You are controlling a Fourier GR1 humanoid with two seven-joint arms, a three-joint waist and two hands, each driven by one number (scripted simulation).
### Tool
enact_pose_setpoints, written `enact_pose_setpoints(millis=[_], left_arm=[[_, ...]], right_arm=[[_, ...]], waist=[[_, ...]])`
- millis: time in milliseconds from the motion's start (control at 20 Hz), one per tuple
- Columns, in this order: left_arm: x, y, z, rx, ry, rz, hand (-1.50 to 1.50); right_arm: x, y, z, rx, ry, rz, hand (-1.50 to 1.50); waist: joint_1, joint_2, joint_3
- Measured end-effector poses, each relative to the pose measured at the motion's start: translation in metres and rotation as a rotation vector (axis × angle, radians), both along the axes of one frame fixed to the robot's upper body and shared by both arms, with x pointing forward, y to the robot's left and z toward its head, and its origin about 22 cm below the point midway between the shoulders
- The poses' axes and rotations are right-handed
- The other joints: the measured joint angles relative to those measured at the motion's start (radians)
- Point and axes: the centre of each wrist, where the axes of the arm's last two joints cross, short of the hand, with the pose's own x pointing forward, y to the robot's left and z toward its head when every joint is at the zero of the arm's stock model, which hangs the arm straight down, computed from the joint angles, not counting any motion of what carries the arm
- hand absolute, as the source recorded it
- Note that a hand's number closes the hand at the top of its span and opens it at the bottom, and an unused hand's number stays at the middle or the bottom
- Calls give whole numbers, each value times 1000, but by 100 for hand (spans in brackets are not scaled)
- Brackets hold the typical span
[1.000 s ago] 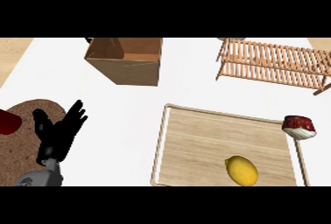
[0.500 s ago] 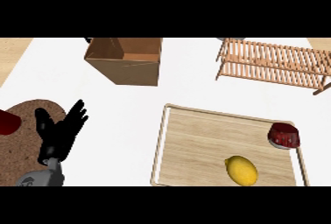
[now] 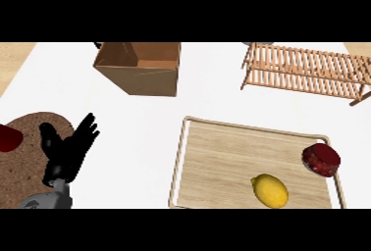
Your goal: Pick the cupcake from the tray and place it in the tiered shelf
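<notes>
- One hand is being shown: the left hand (image 3: 69, 149), standing at the view's lower left with its fingers straight and spread upward, released and grasping nothing. It is resting, and is seen partly over the edge of a round brown mat (image 3: 25, 147). The right hand is not being shown at all.
- One lemon (image 3: 270, 190) is being held by the tray (image 3: 217, 147), lying in the tray's near part, right of its middle.
- One cupcake (image 3: 321, 159) is being seen at the tray's right rim, its round top dark red; it is lying a little beyond the lemon, apart from it. Whether it is resting wholly inside the rim cannot be told.
- One wooden tray is being counted, pale, with a raised light rim, and two things are being carried by it: the lemon and the cupcake.
- One dark red object (image 3: 7, 138) is being cut off by the view's left edge, lying on the brown mat; what it is cannot be told.
- One brown open box (image 3: 141, 68) is being seen farther back, left of centre; nothing can be made out inside it.
- One tiered shelf (image 3: 308, 71), made of wooden slats, is standing at the far right, well apart from the tray, and nothing is being seen on its slats.
</notes>
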Motion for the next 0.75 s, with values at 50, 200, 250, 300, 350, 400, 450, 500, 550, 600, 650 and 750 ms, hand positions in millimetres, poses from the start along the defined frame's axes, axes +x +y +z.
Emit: enact_pose_setpoints(millis=[50, 200, 250, 300, 350, 400, 450, 500, 550, 600, 650, 750], left_arm=[[-1, -1, 2, -5, -3, 1, 0], [-1, 1, 1, 0, -5, 1, 0], [-1, 1, 1, 1, -5, 6, 0], [-2, 2, 1, 2, -9, 6, 0], [-2, 3, 1, 0, -10, 4, 0], [-2, 1, 0, 2, -8, 5, 0], [-2, 0, 0, 5, -6, 10, 0], [-3, 2, 0, 7, -8, 12, 0], [-1, 1, 2, 7, -3, 9, 0], [-1, 3, 1, 6, -3, 4, 0], [-1, 6, 0, 7, -1, 3, 0], [0, 8, 1, 5, -2, -1, 0]], right_arm=[[-5, -8, 2, 8, -5, -34, -150], [-20, -28, 12, 51, -39, -121, -150], [-27, -40, 12, 69, -46, -142, -150], [-34, -51, 12, 82, -52, -164, -150], [-41, -60, 15, 103, -61, -184, -150], [-47, -68, 17, 120, -67, -195, -150], [-58, -81, 17, 138, -74, -203, -150], [-65, -91, 14, 156, -77, -207, -150], [-72, -100, 13, 162, -75, -210, -150], [-79, -108, 13, 167, -72, -210, -150], [-87, -117, 12, 176, -74, -204, -150], [-101, -131, 10, 178, -71, -190, -150]], waist=[[1, 0, 0], [-1, 0, -1], [-1, 1, -1], [-1, 1, 0], [-1, 1, 0], [-2, 1, 0], [-3, 1, 1], [-4, 0, 1], [-4, 1, 1], [-4, 1, 1], [-6, 0, 1], [-4, 1, 1]])
